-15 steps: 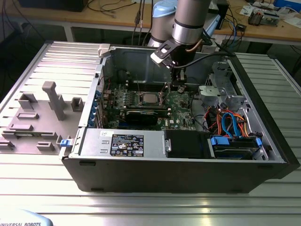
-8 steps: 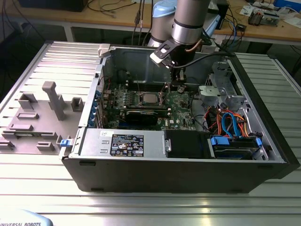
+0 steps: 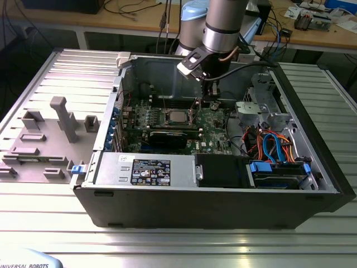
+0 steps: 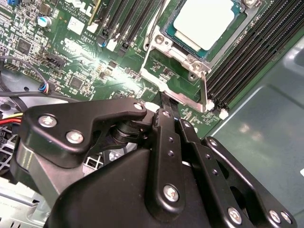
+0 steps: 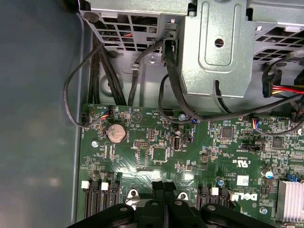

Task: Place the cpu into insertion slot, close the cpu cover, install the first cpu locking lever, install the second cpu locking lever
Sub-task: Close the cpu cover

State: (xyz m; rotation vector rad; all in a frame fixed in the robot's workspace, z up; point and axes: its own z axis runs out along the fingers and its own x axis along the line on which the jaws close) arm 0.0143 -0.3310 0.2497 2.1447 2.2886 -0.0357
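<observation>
The cpu (image 4: 204,21) sat in the insertion slot (image 4: 159,42), and the cpu cover (image 4: 194,61) appeared to be down around it. A thin locking lever (image 4: 205,90) stood upright at the socket corner. The gripper (image 4: 164,103) was just beside that corner, its fingers pressed together with nothing visibly between them.

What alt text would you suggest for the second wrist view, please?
The closed black tool hangs above the green motherboard beside the insertion slot. The cpu lies in the slot, framed by the silver cpu cover, and a thin locking lever stands upright nearby.
</observation>
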